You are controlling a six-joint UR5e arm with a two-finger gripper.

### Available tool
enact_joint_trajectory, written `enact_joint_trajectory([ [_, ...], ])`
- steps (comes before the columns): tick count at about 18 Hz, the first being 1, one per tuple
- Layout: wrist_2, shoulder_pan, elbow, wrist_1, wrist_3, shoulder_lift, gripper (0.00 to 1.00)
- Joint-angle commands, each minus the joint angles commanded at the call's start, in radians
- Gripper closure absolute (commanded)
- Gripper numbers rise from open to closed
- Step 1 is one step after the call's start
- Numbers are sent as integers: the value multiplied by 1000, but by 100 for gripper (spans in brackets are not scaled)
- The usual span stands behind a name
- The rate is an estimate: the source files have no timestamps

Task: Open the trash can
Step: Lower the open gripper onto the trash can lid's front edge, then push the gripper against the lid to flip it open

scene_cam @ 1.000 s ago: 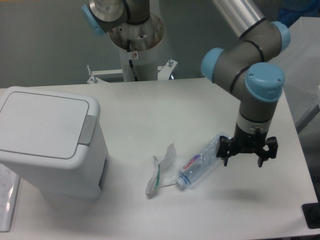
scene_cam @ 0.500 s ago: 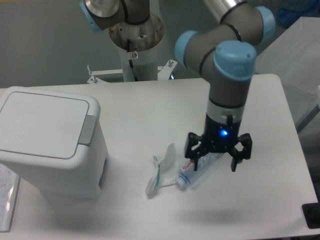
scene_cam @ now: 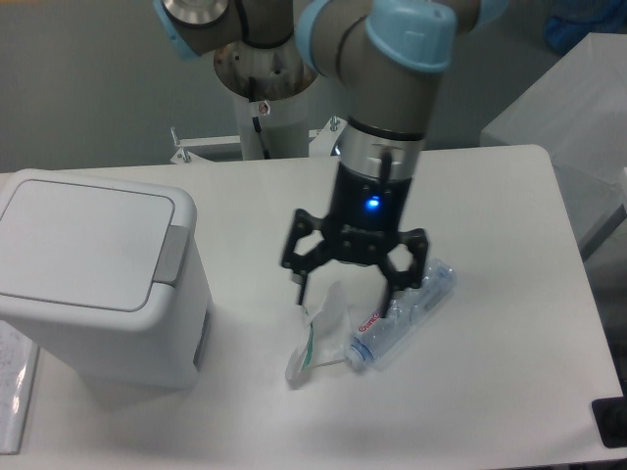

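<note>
Gripper of our UR5e arm hangs with its fingers spread and grasping nothing, high above a clear plastic wrapper and a water bottle lying on the white table. We see the trash can at nine o'clock, well apart, lid flat and closed, grey push tab untouched.

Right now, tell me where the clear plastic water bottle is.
The clear plastic water bottle lies on its side on the white table, right of centre in the camera view, beside a crumpled clear wrapper and far below the open gripper.
</note>
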Motion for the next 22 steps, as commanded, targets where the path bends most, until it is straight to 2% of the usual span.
enact_joint_trajectory([
  [3,0,-28,-18,-3,-84,34,0],
  [7,-3,-66,-19,-3,-149,40,0],
  [11,3,-81,-74,2,-149,71,0],
  [22,8,-89,-101,3,-152,75,0],
])
